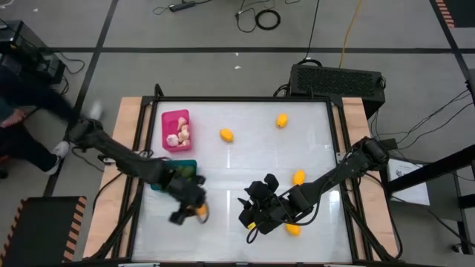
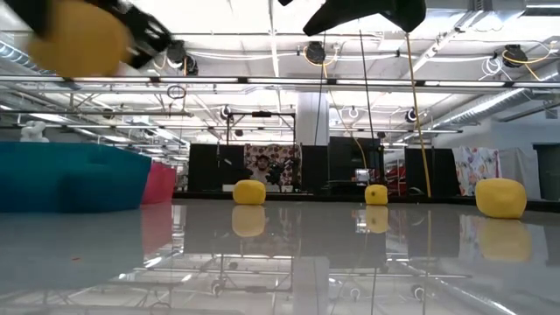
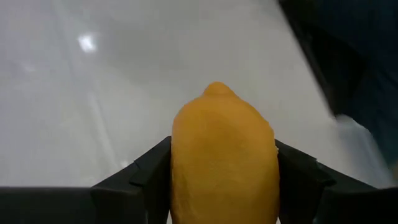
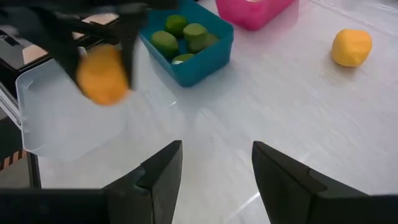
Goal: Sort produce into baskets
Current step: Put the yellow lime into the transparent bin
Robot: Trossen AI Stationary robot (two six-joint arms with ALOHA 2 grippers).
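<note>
Left wrist view: a toy lemon (image 3: 222, 158) is being pinched across its plump middle by the left end effector (image 3: 224, 180) above the counter (image 1: 245, 167) near the clear bin (image 4: 68, 127), likely light, smooth, slip-prone; the right end effector (image 4: 214, 165) is being held spread, empty.

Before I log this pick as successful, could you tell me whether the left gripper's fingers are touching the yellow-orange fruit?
Touching. In the left wrist view both dark fingers press against the sides of the yellow-orange fruit, with no gap at either side.
</note>
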